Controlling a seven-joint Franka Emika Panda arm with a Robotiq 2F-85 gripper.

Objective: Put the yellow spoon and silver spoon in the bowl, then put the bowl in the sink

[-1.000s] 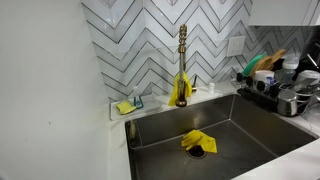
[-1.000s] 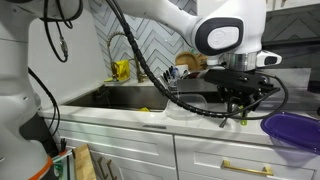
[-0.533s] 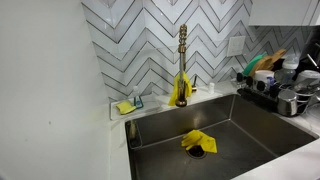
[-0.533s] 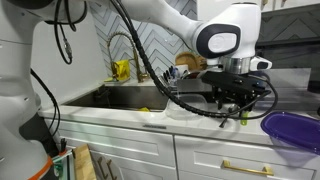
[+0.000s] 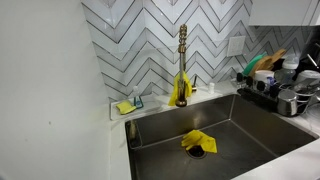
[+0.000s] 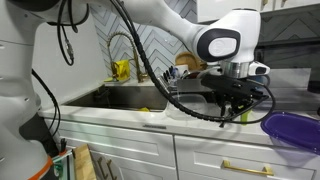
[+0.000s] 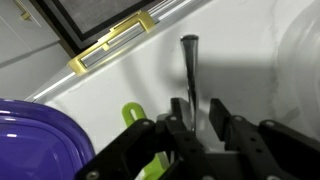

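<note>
Wrist view: bowl (image 7: 30, 140) cut off by left & btm edges; silver spoon (image 7: 189, 65) lower end hidden behind fingers (image 7: 222, 122); yellow spoon (image 7: 133, 112) mostly hidden too. In an exterior view bowl (image 6: 292, 128) cut by right edge; fingers' grip too small to tell.

The white arm (image 6: 165, 14) rises at the frame's edge in an exterior view, arcs across the top and bends down at a thick wrist (image 6: 222, 43) with a dark round cap. Black cables (image 6: 185, 104) loop from the arm to the wrist. Below the wrist, the black claw (image 6: 238, 106) points down, low over the worktop (image 6: 200, 124). In the wrist view the claw (image 7: 200, 114) comes in from the bottom edge; its two dark fingers (image 7: 222, 120) stand upright and parallel, slightly apart, with a narrow light gap between them.
</note>
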